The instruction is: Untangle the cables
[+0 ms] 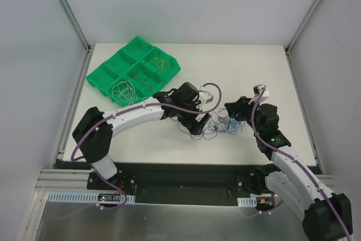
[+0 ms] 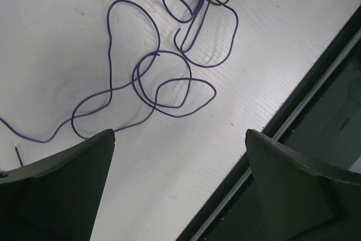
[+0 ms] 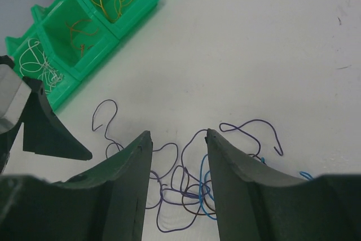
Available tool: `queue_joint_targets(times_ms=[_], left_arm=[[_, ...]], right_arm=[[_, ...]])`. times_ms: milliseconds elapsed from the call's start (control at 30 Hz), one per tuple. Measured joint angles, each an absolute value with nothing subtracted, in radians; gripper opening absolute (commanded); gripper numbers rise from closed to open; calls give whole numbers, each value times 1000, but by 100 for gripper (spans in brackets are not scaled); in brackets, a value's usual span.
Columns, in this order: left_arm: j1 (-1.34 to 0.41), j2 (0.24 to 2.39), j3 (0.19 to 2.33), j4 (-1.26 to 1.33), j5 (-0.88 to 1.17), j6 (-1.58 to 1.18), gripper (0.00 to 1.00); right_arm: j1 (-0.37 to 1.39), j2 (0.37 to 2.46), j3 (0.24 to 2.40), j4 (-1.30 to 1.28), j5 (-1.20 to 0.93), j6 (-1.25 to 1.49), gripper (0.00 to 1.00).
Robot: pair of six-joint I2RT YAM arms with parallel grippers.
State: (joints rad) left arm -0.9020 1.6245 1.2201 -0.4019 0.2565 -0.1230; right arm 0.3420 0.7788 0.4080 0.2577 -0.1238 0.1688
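1. The cables (image 1: 219,125) lie as a loose tangle on the white table (image 1: 265,77), near its front edge and between the two grippers.
2. The tangle is mostly purple and blue, and one brown wire is also in it.
3. The purple loops (image 2: 161,84) spread out flat on the table at the left side of the tangle.
4. The left gripper (image 2: 180,134) is wide open and holds nothing. It hangs above the purple loops.
5. The right gripper (image 3: 178,134) has its jaws partly apart, with a rather narrow gap. Some wires lie on the table under this gap, but none is clamped.
6. A green tray (image 1: 101,76) stands at the back left of the table, well apart from the tangle.
7. One compartment of the tray holds white wires (image 1: 123,89). Other compartments hold orange and yellow ones.
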Motion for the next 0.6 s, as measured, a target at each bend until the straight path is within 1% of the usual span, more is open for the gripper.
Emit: queue_joint_targets(times_ms=[233,367,433,567,600], left_arm=[[-881,1836,1330,-403,224,52,99],[-862,1920,1375,-405,222,120,99],[-855,1949,1387,-403,219,138,94],[-851,1983,1388,-401,206,157,78],[-851,1992,1390,-400,198,165,72]], right_arm=[[322,791,372,260,-127,170,46],[315,796,369,269,-139,172,46],[311,796,368,278,-144,173,47],[307,797,368,289,-150,175,47],[305,797,368,291,-152,176,47]])
